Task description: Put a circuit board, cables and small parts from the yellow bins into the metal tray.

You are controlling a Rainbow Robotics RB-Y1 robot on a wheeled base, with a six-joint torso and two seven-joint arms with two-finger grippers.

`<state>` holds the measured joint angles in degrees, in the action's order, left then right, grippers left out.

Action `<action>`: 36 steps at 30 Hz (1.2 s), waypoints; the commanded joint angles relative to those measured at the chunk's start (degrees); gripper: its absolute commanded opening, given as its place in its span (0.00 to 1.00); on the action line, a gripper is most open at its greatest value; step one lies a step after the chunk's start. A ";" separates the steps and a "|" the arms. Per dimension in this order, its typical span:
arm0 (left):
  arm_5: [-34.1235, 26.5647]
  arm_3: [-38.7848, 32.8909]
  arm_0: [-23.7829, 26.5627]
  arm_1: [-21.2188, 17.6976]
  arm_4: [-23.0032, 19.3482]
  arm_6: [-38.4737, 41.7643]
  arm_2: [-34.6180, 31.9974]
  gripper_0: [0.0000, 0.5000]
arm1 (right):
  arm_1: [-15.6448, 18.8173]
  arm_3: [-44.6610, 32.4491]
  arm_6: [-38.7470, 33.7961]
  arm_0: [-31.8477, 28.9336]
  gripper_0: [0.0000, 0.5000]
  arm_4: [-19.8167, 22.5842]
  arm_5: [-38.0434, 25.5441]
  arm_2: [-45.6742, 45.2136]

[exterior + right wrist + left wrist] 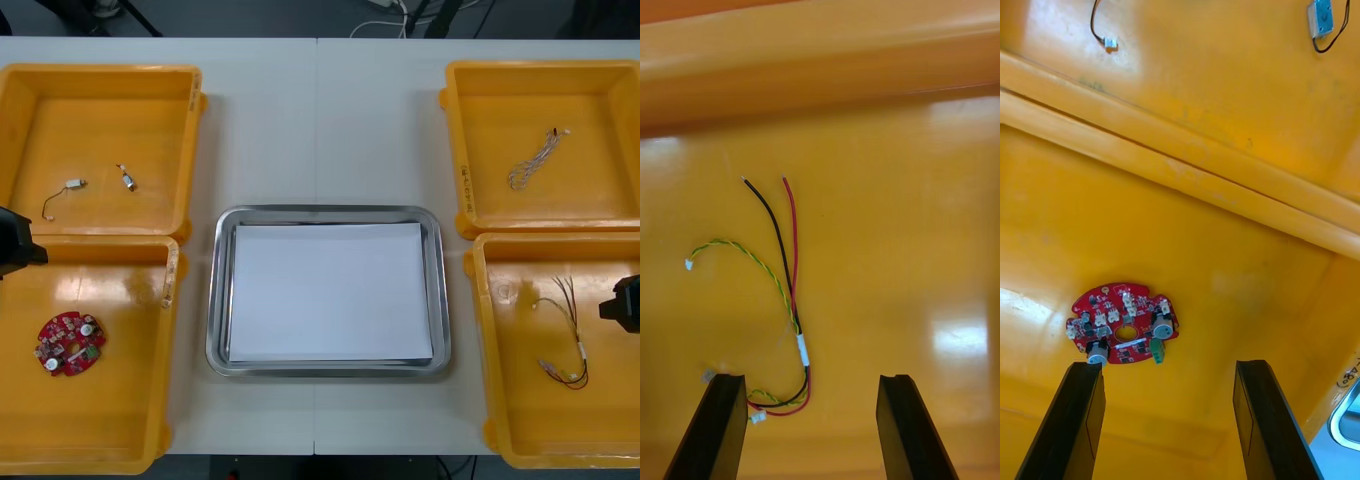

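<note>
- Now the left hand [15, 245], jaws apart, hovers at 9 o'clock of the bench [320, 120], near the circuit board [70, 343].
- Likewise the right hand [622, 303], jaws apart, hangs at 4 o'clock above the cables [565, 345].

1. Left hand [1169, 366], fingers apart: board [1124, 332] just ahead, bare bin floor [1247, 285] around it, bin rims [1187, 180] beyond.
2. Right hand [812, 377], fingers apart: wires [790, 300] run forward from between them; bin wall [820, 82] beyond.
3. Tray [218, 300] between both hands: low rim, flat white floor.
</note>
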<state>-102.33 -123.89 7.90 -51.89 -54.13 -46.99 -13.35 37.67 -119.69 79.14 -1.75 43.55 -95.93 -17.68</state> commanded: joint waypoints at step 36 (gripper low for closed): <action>15.75 -2.50 -15.29 7.68 8.86 13.59 8.95 1.00 | -0.85 7.72 4.35 -5.46 1.00 -3.29 16.47 9.68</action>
<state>-87.26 -124.54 -5.66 -44.85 -46.28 -29.66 -5.74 37.45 -112.06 80.10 -7.92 40.97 -80.00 -8.90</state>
